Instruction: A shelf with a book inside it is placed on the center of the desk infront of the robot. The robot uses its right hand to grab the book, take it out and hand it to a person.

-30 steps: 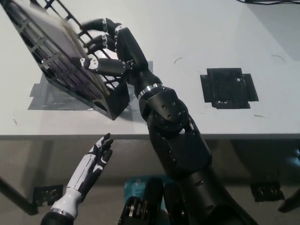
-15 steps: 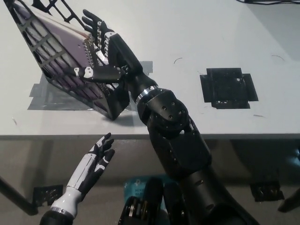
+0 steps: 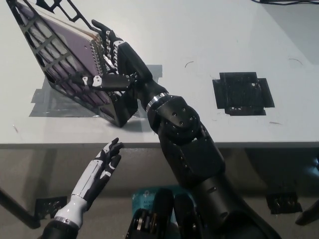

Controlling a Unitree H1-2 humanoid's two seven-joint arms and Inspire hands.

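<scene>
book (image 3: 70, 42) inside tilted black shelf (image 3: 50, 64), right hand (image 3: 112, 62) fingers open at its spiral edge, left hand (image 3: 102, 167) fingers spread below desk (image 3: 199, 40)

**Colours on and around the pale grey desk**

The desk (image 3: 209, 30) is a plain, very light grey. A black open-lattice shelf (image 3: 47, 64) sits by its left edge, holding a lavender-purple book (image 3: 65, 47) with a silver spiral binding. Under the shelf lie darker grey tape patches (image 3: 55, 102). Towards the right edge is a black tape patch (image 3: 242, 93). The right hand (image 3: 117, 59) is glossy black with silver accents. The left hand (image 3: 102, 167) is white with black fingers.
</scene>
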